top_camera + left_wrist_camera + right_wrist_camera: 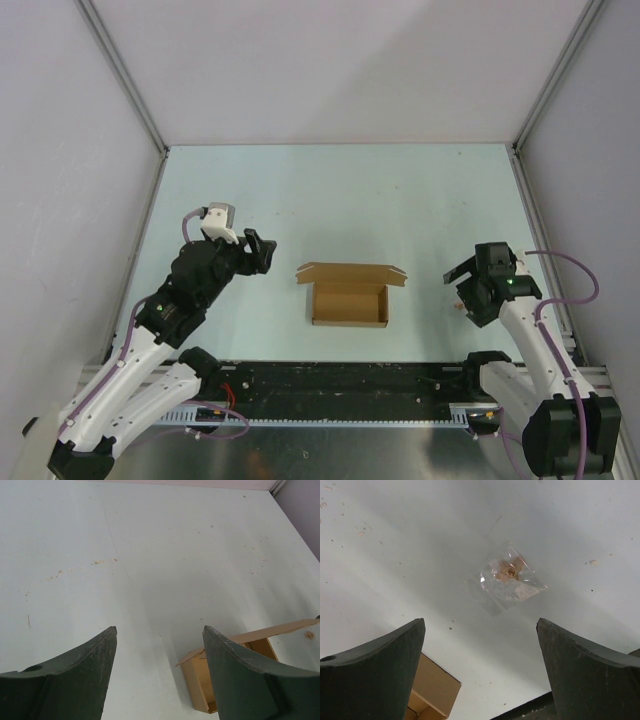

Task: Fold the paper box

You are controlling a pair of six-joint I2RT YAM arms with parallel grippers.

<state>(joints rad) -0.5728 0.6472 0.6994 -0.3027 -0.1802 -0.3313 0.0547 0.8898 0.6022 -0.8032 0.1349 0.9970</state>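
Where the paper box (349,300) lies: by the near edge of the worktop (400,200), long axis left-right.
Left hand (266,253): apart, empty, nearer.
Right hand (458,292): apart, empty.

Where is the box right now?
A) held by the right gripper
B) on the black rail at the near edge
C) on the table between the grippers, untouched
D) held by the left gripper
C: the box sits on the table between the left gripper and the right gripper, both open and clear of it.
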